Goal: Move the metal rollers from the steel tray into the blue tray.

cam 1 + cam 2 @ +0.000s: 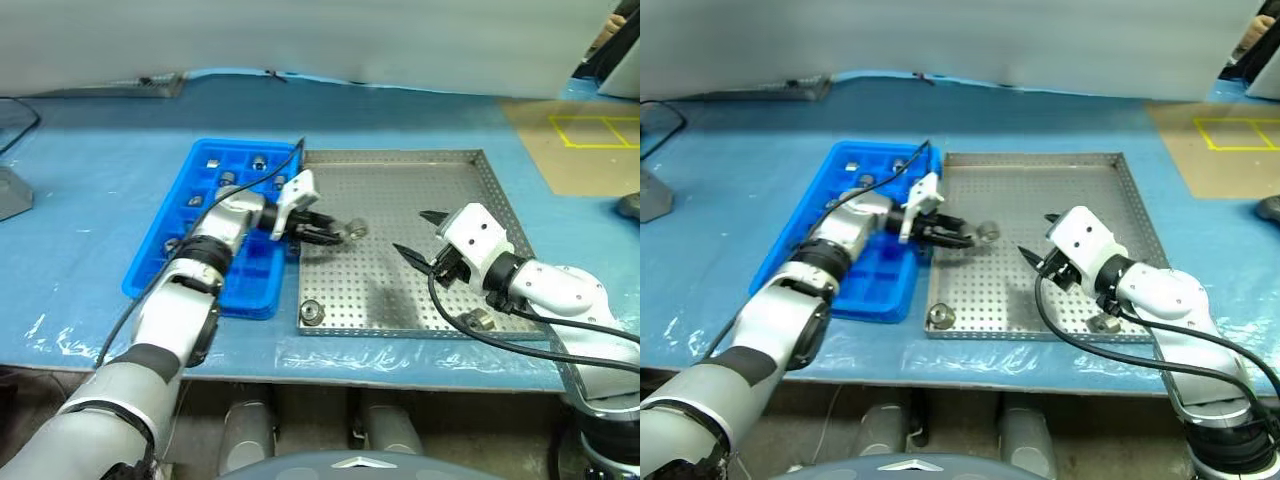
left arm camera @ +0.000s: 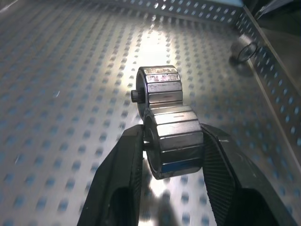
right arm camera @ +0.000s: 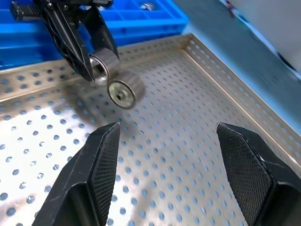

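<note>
Left gripper [image 1: 330, 233]: clamped on one metal roller [image 2: 176, 141], held over the steel tray [image 1: 480, 170] near its edge beside the blue tray [image 1: 165, 245]. A second roller [image 2: 160, 84] sits just past the held one; it rides along. Right gripper [image 1: 420, 236]: fingers apart and empty, poised above the steel tray's middle.

Progress, as judged: well under way. Several rollers [image 1: 213, 162] already occupy compartments at the blue tray's far end. Two more remain on the steel tray: one at the near corner [image 1: 311, 313] and one beside the right arm by the near wall [image 1: 481, 320].

Surroundings: blue-covered tabletop [image 1: 90, 150]; a black cable [image 1: 285, 170] crosses above the blue tray and may brush the carry path.
</note>
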`<control>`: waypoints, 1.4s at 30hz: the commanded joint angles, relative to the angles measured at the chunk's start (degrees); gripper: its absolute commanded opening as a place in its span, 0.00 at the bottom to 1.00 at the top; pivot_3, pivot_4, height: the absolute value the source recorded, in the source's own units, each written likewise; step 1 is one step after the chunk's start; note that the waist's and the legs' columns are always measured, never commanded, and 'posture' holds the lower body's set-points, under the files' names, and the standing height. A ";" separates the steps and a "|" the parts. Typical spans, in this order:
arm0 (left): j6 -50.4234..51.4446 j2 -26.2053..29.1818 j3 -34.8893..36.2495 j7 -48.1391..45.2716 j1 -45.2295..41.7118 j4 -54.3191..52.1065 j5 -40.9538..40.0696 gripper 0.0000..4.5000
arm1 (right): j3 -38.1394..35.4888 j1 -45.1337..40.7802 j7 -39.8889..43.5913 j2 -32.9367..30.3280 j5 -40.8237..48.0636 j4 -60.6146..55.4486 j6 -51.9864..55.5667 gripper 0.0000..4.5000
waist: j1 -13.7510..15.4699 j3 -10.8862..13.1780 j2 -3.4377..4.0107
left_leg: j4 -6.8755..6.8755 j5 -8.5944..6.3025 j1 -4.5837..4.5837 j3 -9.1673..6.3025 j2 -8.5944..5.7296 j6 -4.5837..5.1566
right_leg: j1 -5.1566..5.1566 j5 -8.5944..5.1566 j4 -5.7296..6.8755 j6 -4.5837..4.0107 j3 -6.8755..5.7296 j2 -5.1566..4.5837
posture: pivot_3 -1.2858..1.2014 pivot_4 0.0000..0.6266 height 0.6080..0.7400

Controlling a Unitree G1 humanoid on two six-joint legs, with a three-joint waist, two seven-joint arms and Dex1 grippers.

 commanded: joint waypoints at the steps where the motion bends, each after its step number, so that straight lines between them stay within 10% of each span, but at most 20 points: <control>1: -0.55 0.55 0.75 0.52 0.91 -2.71 -0.45 0.39 | 1.54 -2.94 1.61 -1.30 0.81 1.22 -1.85 0.75 | 1.37 0.00 0.00 | 0.04 -0.03 0.00 0.01 -0.05 -0.02 | 0.01 0.00 0.03 0.00 0.00 -0.08 | 0.49 0.24 1.00; 38: -2.34 -7.92 -2.42 -6.37 1.77 -12.48 -4.25 0.39 | 9.90 -1.78 0.71 -0.91 -1.93 6.85 -6.60 0.75 | 3.02 0.01 -0.02 | 0.15 -0.04 -0.07 0.07 -0.02 -0.05 | -0.14 0.01 0.17 0.03 0.00 -0.18 | 0.46 0.24 1.00; 42: -2.49 -8.29 -2.17 -6.17 1.07 -11.62 -4.25 0.38 | 9.80 -1.27 1.64 -1.40 -1.42 6.91 -6.82 0.55 | 2.98 0.02 -0.02 | 0.16 -0.03 -0.07 0.07 -0.02 -0.04 | -0.14 0.01 0.17 0.03 0.01 -0.18 | 0.46 0.24 1.00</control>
